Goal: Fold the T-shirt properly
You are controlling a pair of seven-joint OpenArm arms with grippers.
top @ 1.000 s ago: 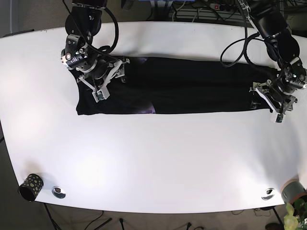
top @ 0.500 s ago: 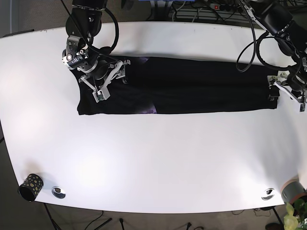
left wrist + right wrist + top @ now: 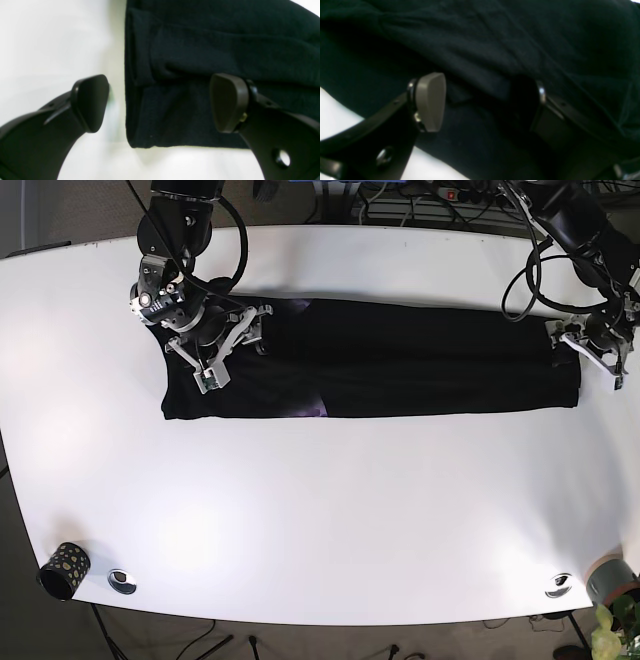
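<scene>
Moved down over the shirt (image 3: 400, 360) end, left hand (image 3: 160, 102) released; right hand (image 3: 480, 100) still part open; risks grabbing one layer only.

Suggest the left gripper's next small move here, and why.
Probably lower and close on the shirt's end. The left gripper is open, straddling the edge of the T-shirt, one finger over bare table, nothing held.
</scene>
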